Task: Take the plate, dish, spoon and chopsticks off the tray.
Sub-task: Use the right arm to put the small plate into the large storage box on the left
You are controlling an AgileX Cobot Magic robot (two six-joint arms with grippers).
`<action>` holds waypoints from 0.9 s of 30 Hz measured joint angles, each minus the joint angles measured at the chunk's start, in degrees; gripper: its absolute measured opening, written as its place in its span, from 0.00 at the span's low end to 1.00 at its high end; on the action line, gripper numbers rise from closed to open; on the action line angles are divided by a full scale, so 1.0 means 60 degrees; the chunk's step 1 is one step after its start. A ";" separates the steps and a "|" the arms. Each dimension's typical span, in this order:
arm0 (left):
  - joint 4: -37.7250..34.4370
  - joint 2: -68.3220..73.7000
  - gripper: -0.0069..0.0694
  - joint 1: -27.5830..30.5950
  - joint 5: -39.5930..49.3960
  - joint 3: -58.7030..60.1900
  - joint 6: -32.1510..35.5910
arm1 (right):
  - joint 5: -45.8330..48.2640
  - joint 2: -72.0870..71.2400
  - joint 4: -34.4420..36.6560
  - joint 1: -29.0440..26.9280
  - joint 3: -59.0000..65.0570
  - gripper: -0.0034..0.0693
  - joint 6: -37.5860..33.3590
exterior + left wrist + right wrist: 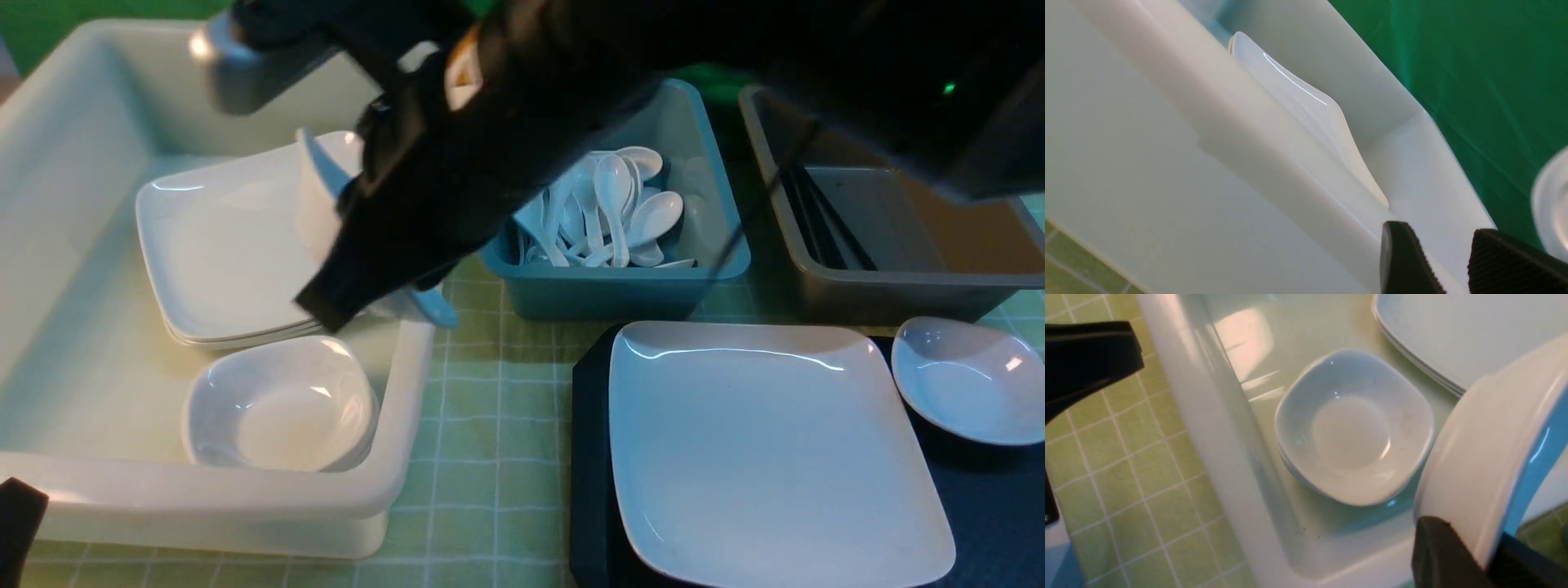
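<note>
The black tray at the front right carries the large square plate and a small white dish. My right gripper reaches across over the white tub and is shut on the rim of another small dish, which it holds on edge. This held dish is above a stack of small dishes in the tub. My left gripper stands open and empty beside the tub's outer wall. Several spoons lie in the blue tub and chopsticks in the grey-brown tub.
Stacked square plates lie in the white tub behind the small dishes. The blue tub and grey-brown tub stand behind the tray. A green checked cloth covers the table between tub and tray.
</note>
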 joint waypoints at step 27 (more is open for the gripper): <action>0.0384 0.0000 0.39 0.0000 0.0166 0.0000 0.0003 | 0.0159 0.3954 -0.1442 0.0979 -0.3202 0.34 0.0914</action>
